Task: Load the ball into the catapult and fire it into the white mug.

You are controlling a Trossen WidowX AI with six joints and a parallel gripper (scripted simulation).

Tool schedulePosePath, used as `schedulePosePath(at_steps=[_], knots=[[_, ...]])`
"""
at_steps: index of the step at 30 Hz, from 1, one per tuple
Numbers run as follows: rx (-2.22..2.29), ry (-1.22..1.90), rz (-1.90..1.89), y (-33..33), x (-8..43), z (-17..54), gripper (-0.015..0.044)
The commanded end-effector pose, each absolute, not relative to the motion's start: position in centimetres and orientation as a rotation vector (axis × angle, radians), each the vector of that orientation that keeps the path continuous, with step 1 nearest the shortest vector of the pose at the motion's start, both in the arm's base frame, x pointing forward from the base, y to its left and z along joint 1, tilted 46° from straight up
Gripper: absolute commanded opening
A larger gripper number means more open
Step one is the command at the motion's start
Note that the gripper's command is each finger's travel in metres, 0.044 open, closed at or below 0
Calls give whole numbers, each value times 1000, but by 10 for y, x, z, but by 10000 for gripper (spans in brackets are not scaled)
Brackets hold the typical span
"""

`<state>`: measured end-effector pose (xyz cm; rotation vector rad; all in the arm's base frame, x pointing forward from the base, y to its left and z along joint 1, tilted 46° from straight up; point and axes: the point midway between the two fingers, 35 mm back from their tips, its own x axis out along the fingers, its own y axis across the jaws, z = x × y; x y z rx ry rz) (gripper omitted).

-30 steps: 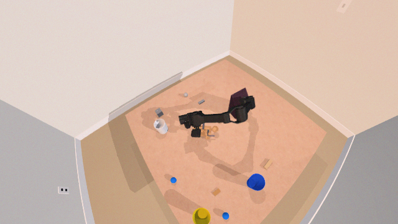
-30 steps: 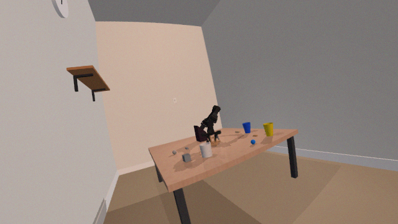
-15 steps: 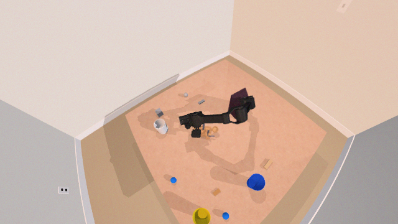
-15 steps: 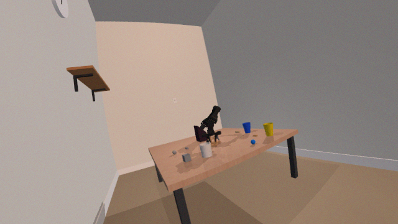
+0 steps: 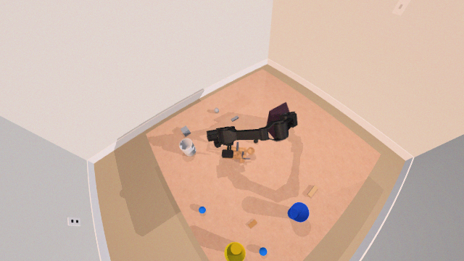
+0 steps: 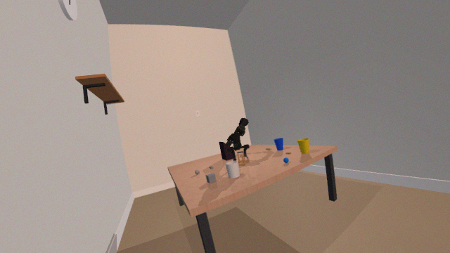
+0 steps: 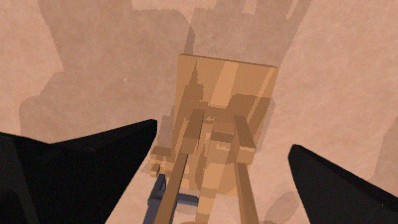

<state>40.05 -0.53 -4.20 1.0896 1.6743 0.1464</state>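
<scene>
The wooden catapult stands on the table beside the arm. My gripper is open and points down over it. In the wrist view one finger is on each side of the catapult, with visible space between finger and wood. Nothing is held. The white mug stands upright, left of the catapult in the top view. A small dark round thing lies by the arm. Blue balls lie far from the catapult. Whether the catapult's cup holds a ball cannot be told.
A grey cube is near the mug, and a grey ball lies farther back. A blue cup, a yellow cup and wooden blocks are farther off. A dark panel stands by the arm's base.
</scene>
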Motion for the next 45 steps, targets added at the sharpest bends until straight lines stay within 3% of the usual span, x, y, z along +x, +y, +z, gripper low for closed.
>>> schedulePosePath(at_steps=[1,45], knots=[[1082,1653,146,-52,400,4,440],[1090,1650,153,8,400,-54,440]])
